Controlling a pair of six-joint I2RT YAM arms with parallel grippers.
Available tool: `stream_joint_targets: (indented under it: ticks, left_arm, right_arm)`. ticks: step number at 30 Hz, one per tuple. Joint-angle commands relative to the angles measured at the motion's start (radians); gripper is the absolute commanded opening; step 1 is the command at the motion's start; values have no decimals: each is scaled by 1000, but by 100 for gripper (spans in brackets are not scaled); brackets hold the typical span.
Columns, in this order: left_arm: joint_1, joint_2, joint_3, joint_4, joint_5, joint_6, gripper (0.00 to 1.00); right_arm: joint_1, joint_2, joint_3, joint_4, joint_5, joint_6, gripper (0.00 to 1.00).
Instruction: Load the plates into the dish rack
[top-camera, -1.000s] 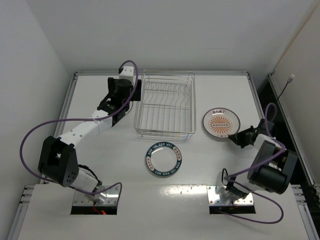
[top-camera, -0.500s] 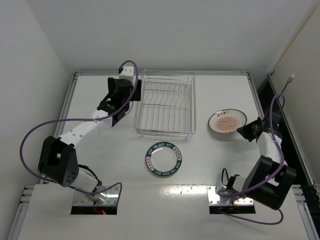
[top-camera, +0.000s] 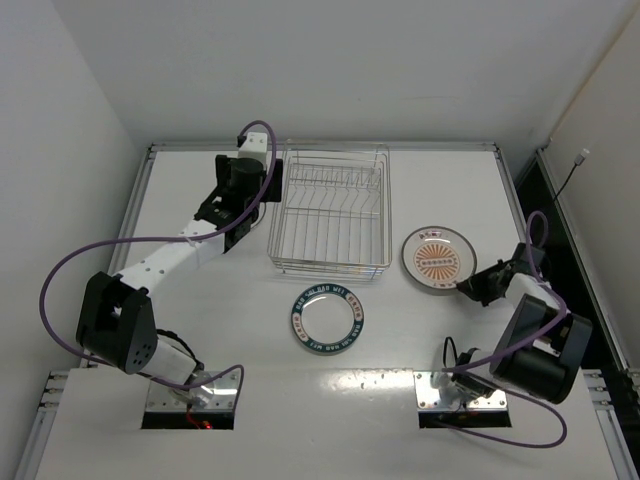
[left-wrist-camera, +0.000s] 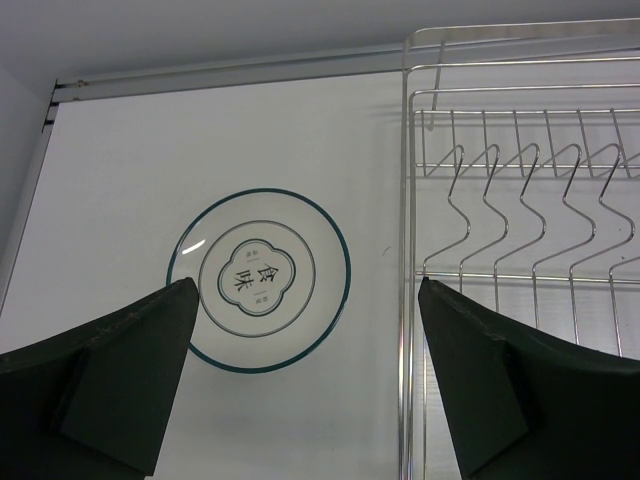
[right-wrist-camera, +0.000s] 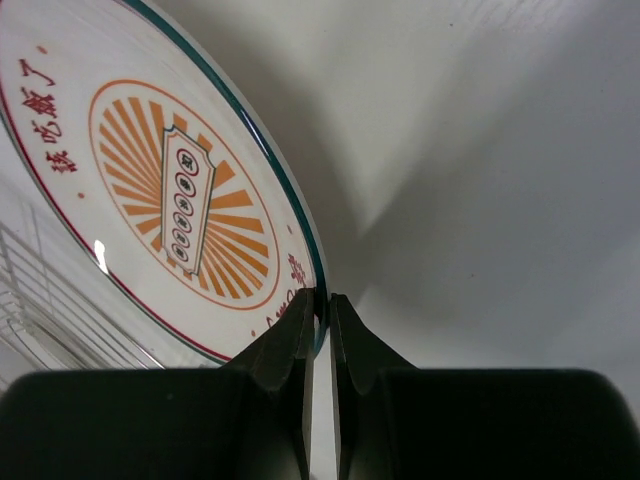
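The sunburst plate (top-camera: 440, 257) swung back left and flatter, near the counter's right edge, with the right gripper (right-wrist-camera: 320, 318) pinching its rim; the left gripper (left-wrist-camera: 307, 295) hung spread high beside the rack. The sunburst plate was probably barely lifted, so it needed height and a firm pinch before crossing the rack (top-camera: 330, 266) wall.

Sunburst plate (right-wrist-camera: 190, 190): white w/ orange rays round a centre plaque, red ring & red characters, teal edge. Lettered-rim plate (top-camera: 328, 319): white centre, dark blue rim w/ pale lettering. Third plate (left-wrist-camera: 259, 280): pale grey, dark teal rim line, dark centre motif w/ two characters. Dish rack (top-camera: 330, 262): chrome wire. Cables (top-camera: 44, 300) purple; table (top-camera: 230, 310) white.
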Motion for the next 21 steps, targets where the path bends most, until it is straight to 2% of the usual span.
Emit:
stream_joint_targets:
  ticks: [1,11,12,13,16,21]
  left_arm:
    - [-9,-16,-9,36,-10,-13,90]
    - [-9,-6,-9,36,-10,-13,90]
    - [-9,-5,-9,36,-10,-13,90]
    - [-9,-5,-9,36,-10,-13,90]
    - [-9,-5,-9,36,-10,-13,90]
    - [-9,-5,-9,36,-10,-13,90]
  right_arm:
    - [5,27,-3,38,-1,1,0]
    - [-4,90,-34,78,-10,-19,0]
    - [-4,90,-34,78,-10,-19,4]
    - [-4,90,-43,78,-10,-19,13]
    - [-4,90,-43,100,-10,-19,24]
    - [-4,124,-43,110,-19,-19,24]
